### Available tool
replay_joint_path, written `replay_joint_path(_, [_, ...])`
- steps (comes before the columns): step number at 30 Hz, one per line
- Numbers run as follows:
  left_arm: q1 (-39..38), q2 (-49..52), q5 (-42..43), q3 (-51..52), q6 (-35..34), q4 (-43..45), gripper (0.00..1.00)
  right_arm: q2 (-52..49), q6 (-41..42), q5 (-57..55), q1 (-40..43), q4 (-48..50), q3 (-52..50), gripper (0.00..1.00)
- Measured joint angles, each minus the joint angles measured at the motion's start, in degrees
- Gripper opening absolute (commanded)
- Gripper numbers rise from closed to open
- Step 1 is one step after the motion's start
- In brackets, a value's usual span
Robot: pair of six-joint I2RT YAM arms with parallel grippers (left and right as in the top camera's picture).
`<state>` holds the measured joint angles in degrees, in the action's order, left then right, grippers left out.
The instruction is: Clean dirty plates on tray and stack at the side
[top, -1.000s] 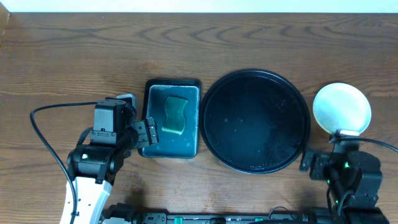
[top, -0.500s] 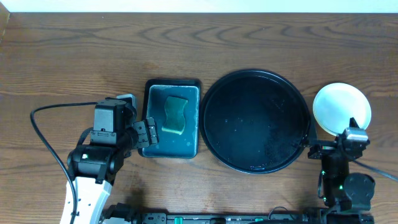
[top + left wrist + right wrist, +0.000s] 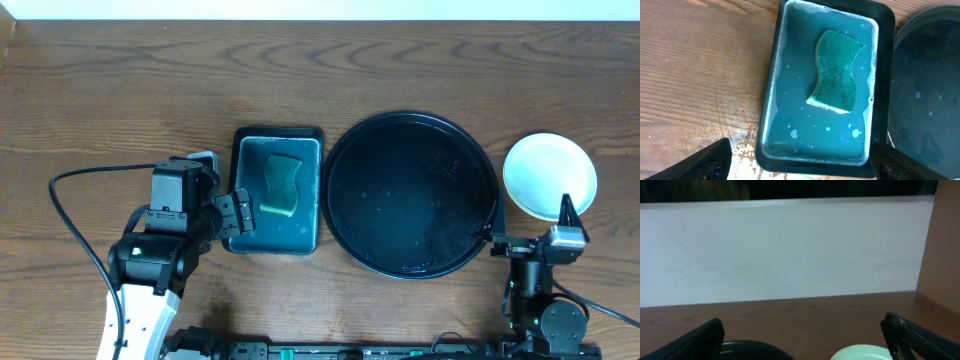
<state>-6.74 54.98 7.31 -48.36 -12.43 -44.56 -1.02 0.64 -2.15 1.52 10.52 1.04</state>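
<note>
finds the right hand changed from a second ago: then hunched low and bulky at the near right corner, with a pale part of it over the near rim of the plates; now folded in slimmer, with only one thin finger crossing that rim as seen from above. shows more of the pale round of the plates than before. cannot tell how many lie in the stack. sees no shift in the left hand, the sponge or the tray.

places the plates on the bare table just right of the tray, off it, close to its rim but apart. puts them just beyond the right hand and a little to its right; catches only their top edge at the bottom of the right wrist view, between the two fingers and nearer the right one. shows that hand spread wide, pinching nothing.

finds the left hand spread wide as well, pinching nothing, at the near left edge of the small dark tray, where the green sponge lies on a wet bluish floor. keeps the plates well apart from that hand, across the big tray.
</note>
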Motion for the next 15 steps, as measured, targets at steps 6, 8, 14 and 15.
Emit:
replay_joint_path(6, [0.0, 0.0, 0.0, 0.0, 0.0, 0.0, 0.89, 0.3, -6.4, 2.7, -0.1, -1.1, -0.5, 0.99])
replay_joint_path(8, [0.0, 0.0, 0.0, 0.0, 0.0, 0.0, 0.89, 0.4, -8.0, 3.0, -0.7, -4.1, -0.5, 0.99])
replay_joint_path(14, [0.0, 0.0, 0.0, 0.0, 0.0, 0.0, 0.89, 0.4, -9.8, 3.8, -1.2, -14.1, -0.7, 0.99])
replay_joint_path(15, [0.0, 0.0, 0.0, 0.0, 0.0, 0.0, 0.89, 0.3, -9.9, 3.9, -1.2, -14.5, -0.7, 0.99])
